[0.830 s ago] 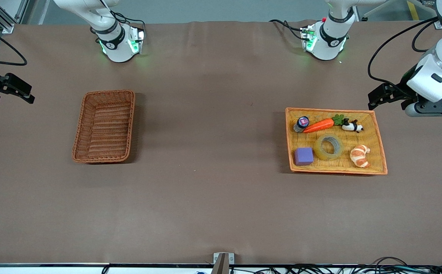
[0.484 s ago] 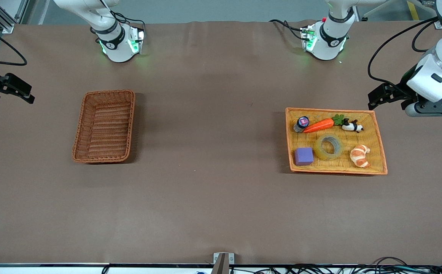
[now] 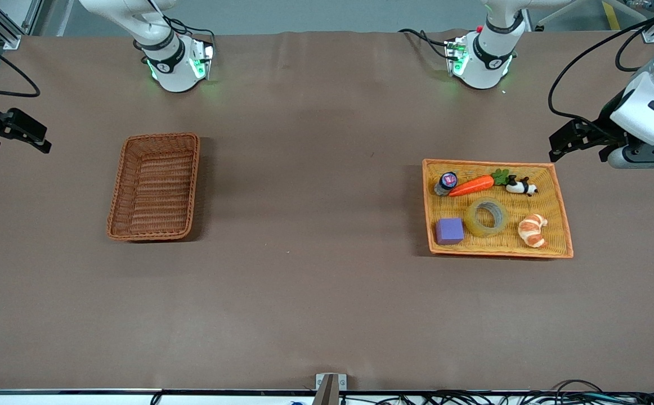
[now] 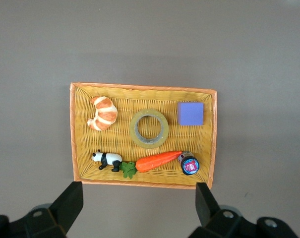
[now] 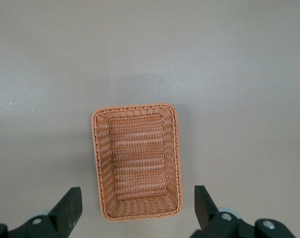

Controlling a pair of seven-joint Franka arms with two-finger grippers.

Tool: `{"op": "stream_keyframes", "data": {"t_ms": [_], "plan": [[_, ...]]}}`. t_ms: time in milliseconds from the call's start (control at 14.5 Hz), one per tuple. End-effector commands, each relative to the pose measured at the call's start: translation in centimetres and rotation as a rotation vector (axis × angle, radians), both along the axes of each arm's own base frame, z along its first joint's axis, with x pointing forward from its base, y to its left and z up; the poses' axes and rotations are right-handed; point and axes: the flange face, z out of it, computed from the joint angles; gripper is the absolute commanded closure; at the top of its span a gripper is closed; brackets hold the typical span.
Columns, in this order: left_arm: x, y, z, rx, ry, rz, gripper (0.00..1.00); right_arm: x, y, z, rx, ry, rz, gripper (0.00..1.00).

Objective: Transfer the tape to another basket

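Observation:
The tape [image 3: 485, 217], a translucent yellowish ring, lies flat in the middle of the shallow orange-yellow tray [image 3: 496, 164]. It also shows in the left wrist view [image 4: 149, 129], in the tray [image 4: 140, 87]. The dark reddish-brown basket [image 3: 161, 135] stands empty toward the right arm's end; the right wrist view shows it too [image 5: 135, 106]. My left gripper [image 3: 578, 143] hangs open and empty over the table just outside the tray's corner; its own view [image 4: 137, 203] shows the jaws wide apart. My right gripper [image 3: 18, 139] hangs open and empty [image 5: 137, 206] over the table beside the basket.
The tray also holds a purple cube [image 3: 449, 230], a croissant toy [image 3: 532, 229], a toy carrot [image 3: 471, 185], a panda figure [image 3: 521, 186] and a small jar [image 3: 447, 182]. Cables lie along the table's edge nearest the front camera.
My left gripper has drawn slightly up and away from the tray. The right arm and all objects have not moved.

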Motion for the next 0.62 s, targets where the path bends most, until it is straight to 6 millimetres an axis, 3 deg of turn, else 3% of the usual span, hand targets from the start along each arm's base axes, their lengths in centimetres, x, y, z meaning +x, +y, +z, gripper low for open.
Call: {"op": "stream_keyframes", "data": {"t_ms": [0,277,553], "plan": [[-0.2,-0.2,0.5,0.012,0.001,-0.007,0.0,0.3,0.0,0.1,0.006,-0.001,0.007,0.0],[0.8,0.1,-2.1,0.018,0.049,-0.001,0.09,0.3,0.0,0.1,0.006,0.001,0.007,0.0],[3.5,1.0,-6.6,0.018,0.075,0.008,0.0,0.3,0.1,0.2,0.006,-0.002,0.008,0.0]]}}
